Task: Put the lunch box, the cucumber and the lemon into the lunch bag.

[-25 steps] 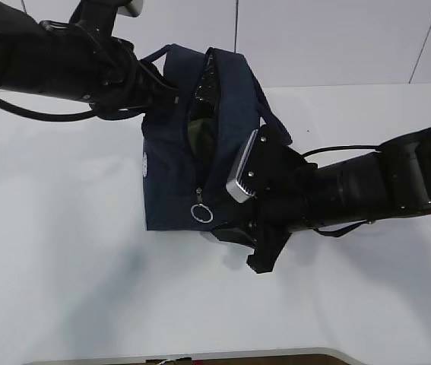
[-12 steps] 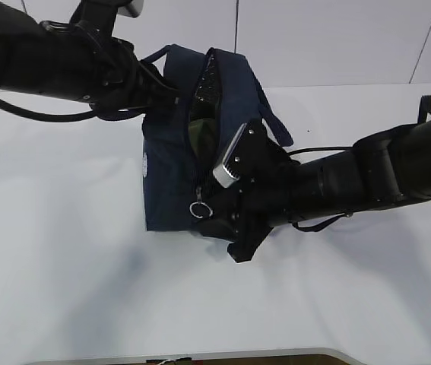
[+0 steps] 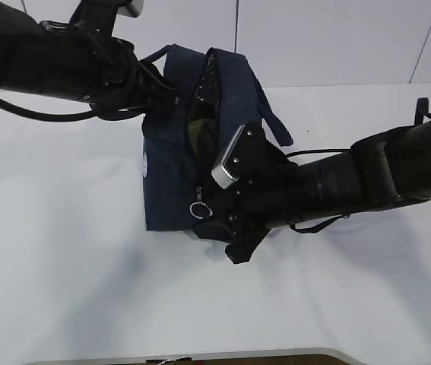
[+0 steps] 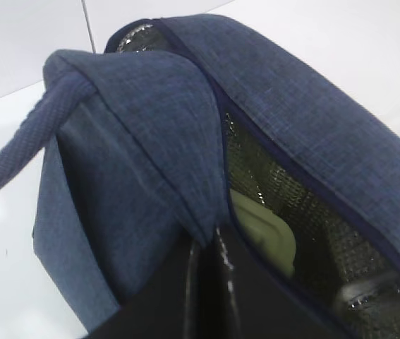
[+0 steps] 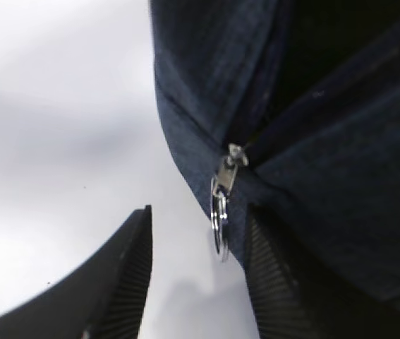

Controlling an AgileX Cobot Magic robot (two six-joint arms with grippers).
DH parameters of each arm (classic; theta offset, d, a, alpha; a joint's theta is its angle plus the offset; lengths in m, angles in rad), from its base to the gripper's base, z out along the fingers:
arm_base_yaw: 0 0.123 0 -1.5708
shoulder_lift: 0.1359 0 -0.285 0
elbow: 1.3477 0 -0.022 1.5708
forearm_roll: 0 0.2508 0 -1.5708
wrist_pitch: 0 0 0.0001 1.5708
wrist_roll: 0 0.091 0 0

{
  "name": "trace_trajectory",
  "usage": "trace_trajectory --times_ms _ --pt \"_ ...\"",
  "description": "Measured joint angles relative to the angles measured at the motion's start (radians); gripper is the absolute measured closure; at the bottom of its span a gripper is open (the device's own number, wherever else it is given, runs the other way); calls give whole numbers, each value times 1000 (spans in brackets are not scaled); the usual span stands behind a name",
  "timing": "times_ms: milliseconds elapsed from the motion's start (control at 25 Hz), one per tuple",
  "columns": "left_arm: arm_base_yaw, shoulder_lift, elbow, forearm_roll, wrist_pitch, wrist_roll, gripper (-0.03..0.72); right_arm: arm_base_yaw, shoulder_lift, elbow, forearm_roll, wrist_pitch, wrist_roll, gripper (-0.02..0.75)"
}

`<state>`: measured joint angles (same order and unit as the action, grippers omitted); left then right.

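The navy lunch bag (image 3: 169, 175) stands mid-table with its zipper open. My left gripper (image 3: 148, 84) is shut on the bag's top edge fabric (image 4: 150, 127), holding the mouth apart; in the left wrist view its fingers (image 4: 207, 244) pinch the cloth. Inside, against the silver lining, the lunch box's pale green lid (image 4: 263, 229) shows, and it is dimly seen through the opening (image 3: 200, 133). My right gripper (image 3: 211, 228) is at the bag's lower front corner, open, with the silver ring pull (image 5: 219, 222) hanging between its fingers (image 5: 200, 212), not touched. The cucumber and lemon are out of view.
A white table (image 3: 63, 266) lies all around the bag. One loop handle (image 3: 276, 125) drapes over the bag's right side, above my right arm. The table's front edge (image 3: 200, 356) runs along the bottom.
My right arm has slid left along the bag's front, bringing its open jaws around the ring pull. The left arm and the bag have stayed where they were.
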<state>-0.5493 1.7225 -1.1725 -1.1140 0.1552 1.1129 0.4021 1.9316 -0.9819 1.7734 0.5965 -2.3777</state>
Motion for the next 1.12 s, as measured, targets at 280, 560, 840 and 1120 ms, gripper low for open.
trace_trajectory --times_ms 280,560,840,1120 --pt "0 0 0 2 0 0 703 0 32 -43 0 4 38 384" --pt "0 0 0 2 0 0 703 0 40 -53 0 12 58 432" --pt "0 0 0 2 0 0 703 0 40 -53 0 19 62 526" --pt "0 0 0 2 0 0 703 0 40 -53 0 21 65 665"
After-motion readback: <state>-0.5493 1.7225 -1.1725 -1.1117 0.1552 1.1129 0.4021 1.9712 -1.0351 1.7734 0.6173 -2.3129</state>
